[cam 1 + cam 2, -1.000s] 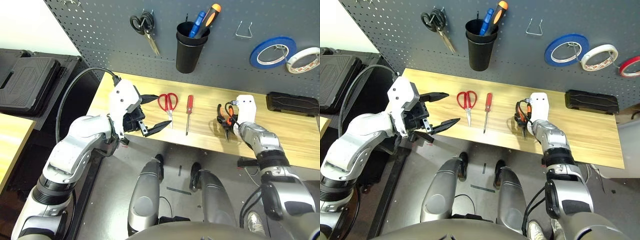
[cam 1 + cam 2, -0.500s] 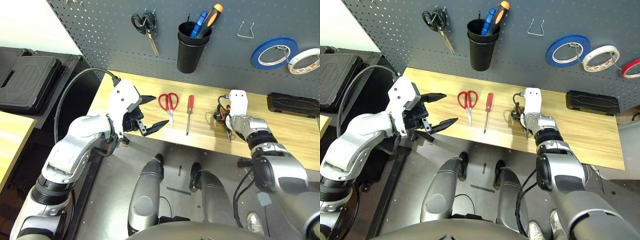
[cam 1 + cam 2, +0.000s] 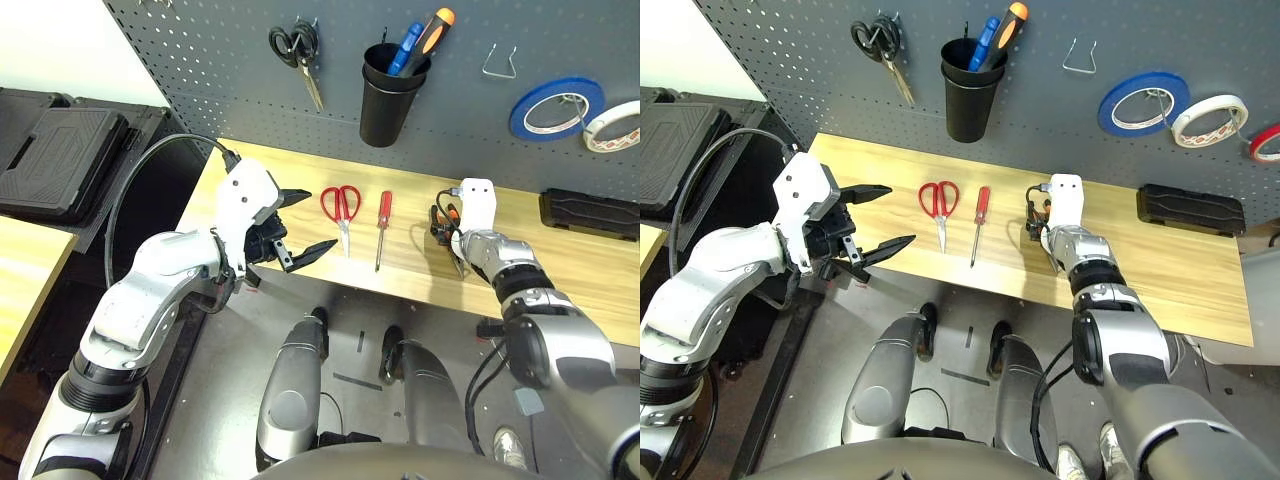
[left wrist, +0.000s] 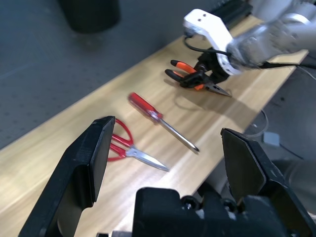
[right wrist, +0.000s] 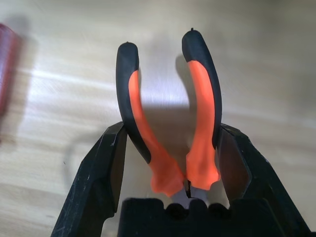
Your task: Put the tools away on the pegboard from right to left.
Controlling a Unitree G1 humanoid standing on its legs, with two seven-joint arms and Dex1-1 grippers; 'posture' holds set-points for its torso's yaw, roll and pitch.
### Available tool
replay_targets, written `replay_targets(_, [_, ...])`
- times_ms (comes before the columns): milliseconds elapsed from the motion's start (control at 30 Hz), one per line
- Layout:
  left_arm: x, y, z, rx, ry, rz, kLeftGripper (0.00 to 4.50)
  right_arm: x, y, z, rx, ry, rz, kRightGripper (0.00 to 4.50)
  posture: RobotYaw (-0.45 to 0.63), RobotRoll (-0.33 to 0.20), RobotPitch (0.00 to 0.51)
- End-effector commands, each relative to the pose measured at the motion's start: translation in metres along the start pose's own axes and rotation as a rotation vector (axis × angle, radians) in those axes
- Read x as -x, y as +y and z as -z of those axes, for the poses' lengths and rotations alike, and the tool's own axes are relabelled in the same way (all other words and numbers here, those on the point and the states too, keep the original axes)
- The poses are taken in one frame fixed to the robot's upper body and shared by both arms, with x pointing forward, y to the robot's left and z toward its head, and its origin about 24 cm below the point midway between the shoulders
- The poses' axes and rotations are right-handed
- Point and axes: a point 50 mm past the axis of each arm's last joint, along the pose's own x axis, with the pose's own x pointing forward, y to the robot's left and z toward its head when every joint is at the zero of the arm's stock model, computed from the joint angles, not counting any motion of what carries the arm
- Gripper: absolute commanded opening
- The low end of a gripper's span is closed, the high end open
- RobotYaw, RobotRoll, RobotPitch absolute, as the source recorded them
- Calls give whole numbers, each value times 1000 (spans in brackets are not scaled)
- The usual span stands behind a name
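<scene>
Pliers (image 5: 170, 138), curved orange-and-black rubbery handles, between right tool's (image 5: 170, 163) black fingers

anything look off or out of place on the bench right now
Nothing stands out. The red-handled scissors and screwdriver lie flat on the table, and the right gripper straddles the pliers.

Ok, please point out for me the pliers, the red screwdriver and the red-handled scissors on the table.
pliers (image 5: 200, 123): right wrist view, on the orange part of one handle.
red screwdriver (image 3: 382, 205): left eye view, on the red handle.
red-handled scissors (image 3: 339, 203): left eye view, on the red finger loops.
</scene>
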Motion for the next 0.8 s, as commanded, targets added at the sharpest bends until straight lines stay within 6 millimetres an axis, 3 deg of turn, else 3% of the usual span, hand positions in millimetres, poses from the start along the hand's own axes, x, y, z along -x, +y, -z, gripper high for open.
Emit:
replay_targets(33, [4, -1, -12, -12, -85, 12, 4500, 14, -7, -7, 60, -185, -44, 3048, 376, 0, 272])
replay_targets(300, [9, 1, -41, -1, -241, 13, 4500, 37, -14, 0, 129, -335, -88, 3040, 366, 0, 269])
replay_targets(800, [10, 7, -67, -4, -374, 22, 4500, 75, -22, -29, 179, -878, -90, 3021, 314, 0, 256])
